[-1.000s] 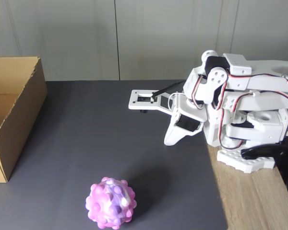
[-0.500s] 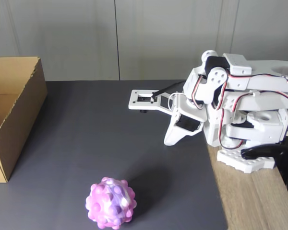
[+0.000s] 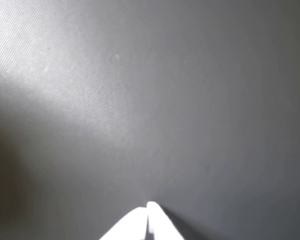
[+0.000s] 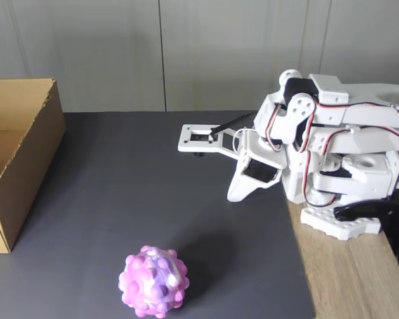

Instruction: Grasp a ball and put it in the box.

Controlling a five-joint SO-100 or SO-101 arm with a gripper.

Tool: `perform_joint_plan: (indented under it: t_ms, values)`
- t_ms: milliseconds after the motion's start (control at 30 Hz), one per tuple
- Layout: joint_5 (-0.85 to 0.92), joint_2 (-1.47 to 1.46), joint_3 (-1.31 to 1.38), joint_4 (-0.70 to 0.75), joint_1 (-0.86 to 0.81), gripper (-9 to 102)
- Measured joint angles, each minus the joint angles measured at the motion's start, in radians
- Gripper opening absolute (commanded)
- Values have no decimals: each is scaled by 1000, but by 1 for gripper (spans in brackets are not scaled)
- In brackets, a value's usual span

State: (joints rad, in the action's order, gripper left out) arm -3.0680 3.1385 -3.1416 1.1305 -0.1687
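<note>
The ball [image 4: 153, 282], bumpy and mottled pink, purple and white, rests on the dark mat near the front edge in the fixed view. The brown cardboard box [image 4: 32, 158] stands open-topped at the left edge. The white arm is folded at the right, with my gripper [image 4: 235, 195] pointing left, nearly level, over the mat, well to the right of and behind the ball. In the wrist view the two white fingertips of the gripper [image 3: 149, 206] meet at the bottom edge, shut on nothing, over bare mat.
A dark grey mat [image 4: 133, 199] covers the table; bare wood [image 4: 352, 279] shows at the right under the arm's white base [image 4: 346, 179]. A grey wall runs behind. Open mat lies between ball, box and arm.
</note>
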Motion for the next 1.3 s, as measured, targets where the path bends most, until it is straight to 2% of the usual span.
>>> perform_joint_plan:
  t_ms: [1300]
  values:
    - [0,0,0,0,-57,0]
